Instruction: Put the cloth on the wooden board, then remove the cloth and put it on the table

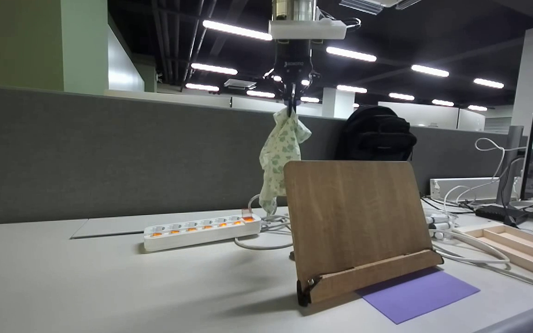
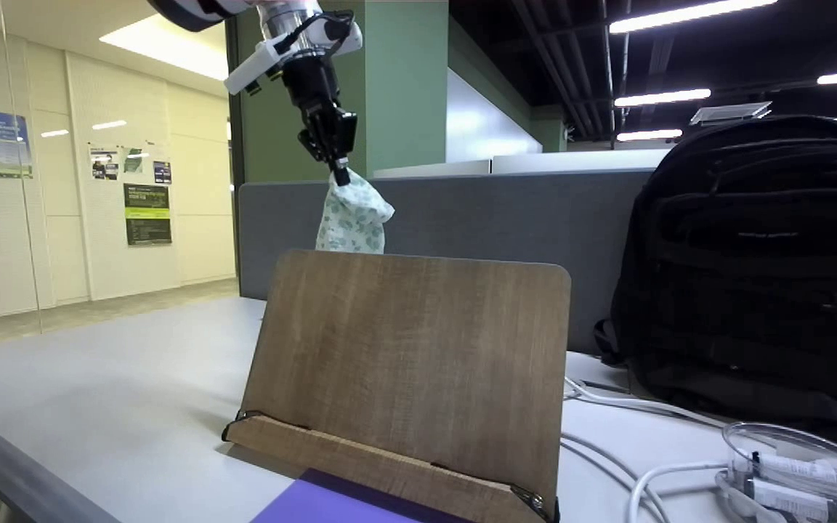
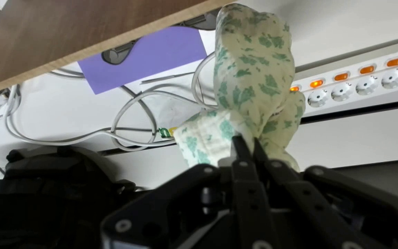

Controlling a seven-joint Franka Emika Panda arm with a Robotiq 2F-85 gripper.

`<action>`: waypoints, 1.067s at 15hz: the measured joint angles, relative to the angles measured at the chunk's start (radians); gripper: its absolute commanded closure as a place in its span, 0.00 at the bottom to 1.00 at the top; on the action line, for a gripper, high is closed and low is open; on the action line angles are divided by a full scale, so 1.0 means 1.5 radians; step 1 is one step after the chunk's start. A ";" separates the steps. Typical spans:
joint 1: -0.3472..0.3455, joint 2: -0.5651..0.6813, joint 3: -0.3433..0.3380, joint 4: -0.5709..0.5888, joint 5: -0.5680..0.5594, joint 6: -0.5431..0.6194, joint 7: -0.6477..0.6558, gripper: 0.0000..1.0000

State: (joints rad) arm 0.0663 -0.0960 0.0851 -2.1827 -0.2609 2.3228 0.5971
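Observation:
The cloth, pale with green leaf prints, hangs bunched from my gripper in an exterior view [image 1: 279, 152]. It also shows in an exterior view [image 2: 352, 221], its lower part hidden behind the board, and in the wrist view [image 3: 254, 65]. My gripper [image 1: 290, 110] is shut on the cloth's top, above and behind the board's upper edge; its fingers also show in the wrist view [image 3: 249, 143]. The wooden board [image 1: 359, 217] leans back on its stand with a front ledge, its face bare in both exterior views [image 2: 418, 356]. The white table [image 1: 109, 286] lies beneath.
A white power strip [image 1: 201, 233] lies behind and beside the board, with loose cables [image 3: 133, 100]. A purple sheet [image 1: 419, 293] lies under the board. A black backpack [image 2: 753, 290], a clear container [image 2: 796, 472], a wooden tray [image 1: 516, 252] and a grey partition [image 1: 109, 157] are around.

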 measured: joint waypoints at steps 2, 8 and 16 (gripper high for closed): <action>0.000 -0.042 0.007 -0.034 0.001 -0.002 0.003 0.99; 0.001 -0.124 0.038 -0.076 0.043 -0.021 -0.003 0.99; -0.034 -0.150 0.043 -0.083 0.024 -0.010 0.000 0.99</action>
State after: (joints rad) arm 0.0155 -0.3208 0.1501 -2.3069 -0.2243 2.3085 0.5967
